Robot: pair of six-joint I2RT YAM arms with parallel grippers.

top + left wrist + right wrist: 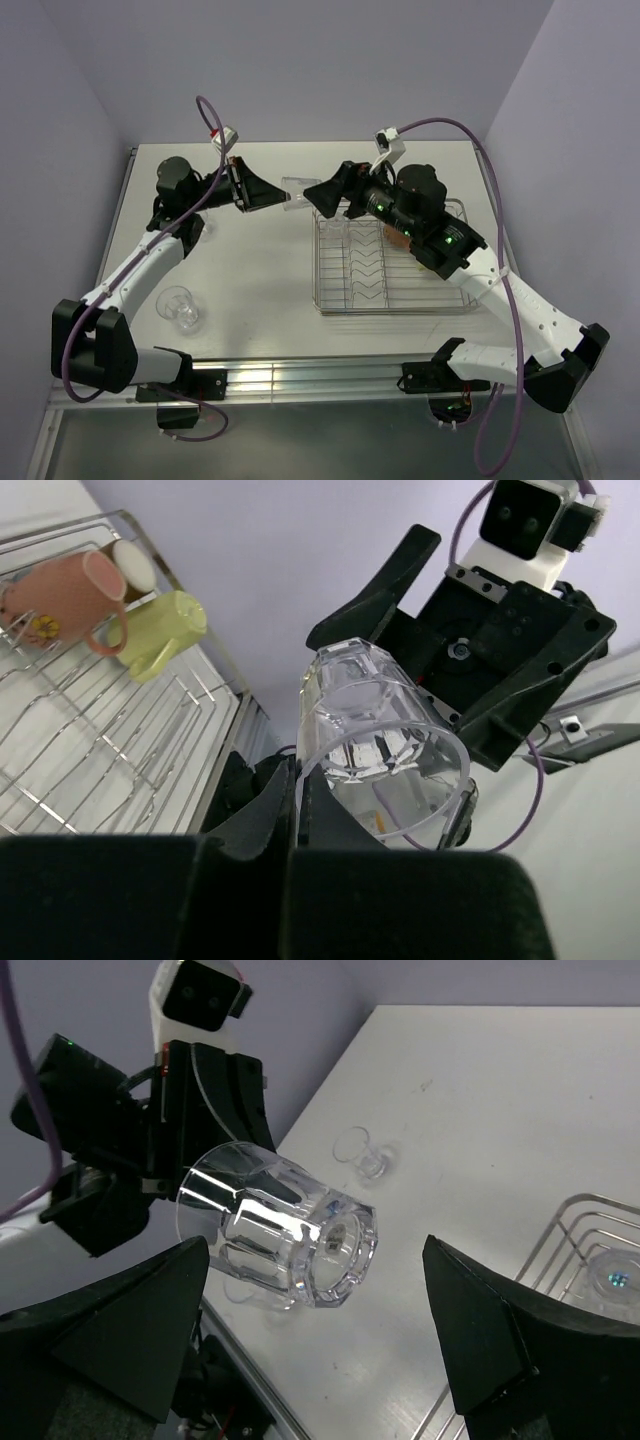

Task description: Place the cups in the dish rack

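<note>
**Item 1: clear tumbler** [297, 192]. Held in the air above the tabletop [260, 290], just off the 10 o'clock corner of the dish rack [390, 309]. It lies tilted on its side, the mouth towards the left hand and the thick base towards the right hand.

**Item 2: left hand** [280, 195]. Closed on the tumbler's rim, with one finger inside the mouth and one outside.

**Item 3: right hand** [318, 192]. Spread wide, with a finger [130, 1330] on either side of the tumbler's base. Neither touches the glass.

**Item 4: dish rack.** Chrome wire, at 3 o'clock on the tabletop, with zigzag dividers down the middle. The right arm partly covers it in the top view.

**Item 5: rack contents, far end.**
- Pink mug [60, 600], upside down.
- Yellow-green mug [160, 630], touching the pink mug.
- Brown cup [130, 565], behind both mugs.
- Another clear glass [615, 1275], in the corner of the rack seen by the right wrist camera.

**Item 6: small footed glass** [180, 308]. Stands on the tabletop at 8 o'clock, well apart from the rack and beside the left arm.
</note>
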